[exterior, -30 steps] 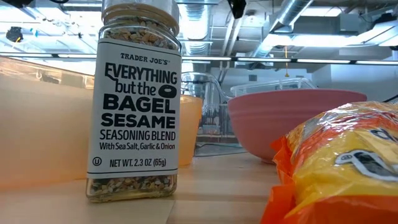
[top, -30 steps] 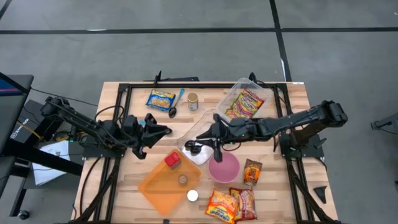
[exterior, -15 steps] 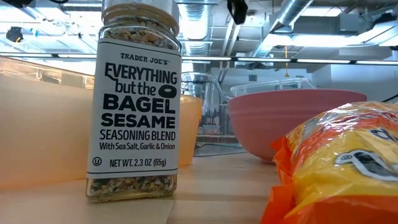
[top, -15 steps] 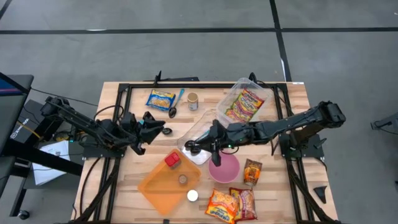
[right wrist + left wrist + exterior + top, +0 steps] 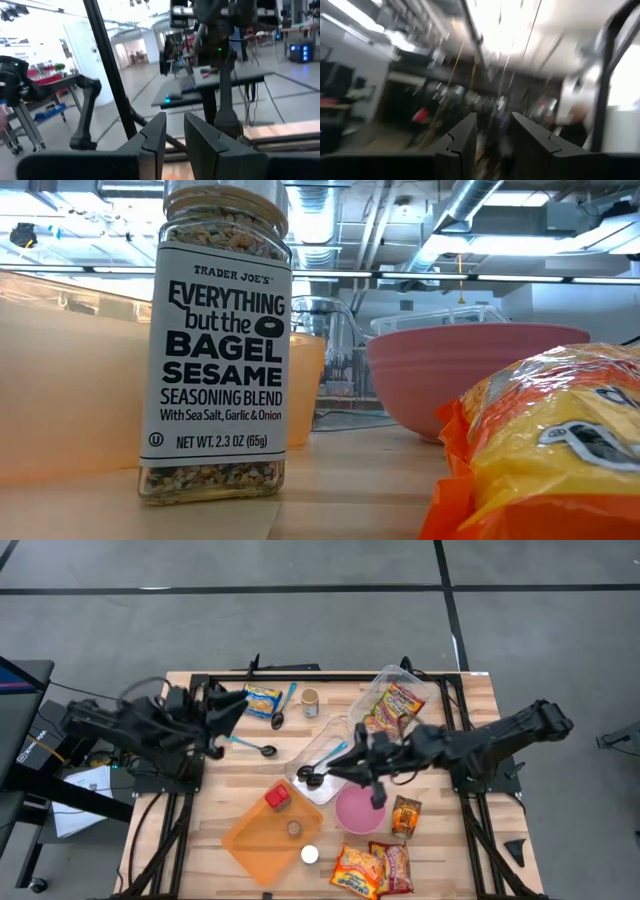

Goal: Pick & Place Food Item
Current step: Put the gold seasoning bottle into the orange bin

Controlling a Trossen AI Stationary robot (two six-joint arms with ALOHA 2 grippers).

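Note:
My left gripper (image 5: 236, 702) is raised over the table's far left, beside a yellow food packet (image 5: 259, 699), and is a little open and empty; its wrist view (image 5: 494, 122) looks into the room. A black-and-teal spoon (image 5: 256, 748) lies flat on the table in front of it. My right gripper (image 5: 345, 762) hovers over the clear tray (image 5: 312, 787), narrowly open and empty (image 5: 175, 131). A second spoon (image 5: 322, 766) lies in that tray. A pink bowl (image 5: 358, 810) stands just in front.
An orange tray (image 5: 255, 838) holds a red item (image 5: 277, 797). The seasoning jar (image 5: 215, 350) stands next to it. A clear box with a snack bag (image 5: 393, 705), a can (image 5: 310, 702), a blue spoon (image 5: 280, 712) and more snack bags (image 5: 372, 868) lie around.
My left gripper has moved away from above the black-and-teal spoon, which lies on the table, and has drawn back up toward the far left edge. My right gripper has risen and pulled back toward the table's right, leaving the other spoon in the clear tray.

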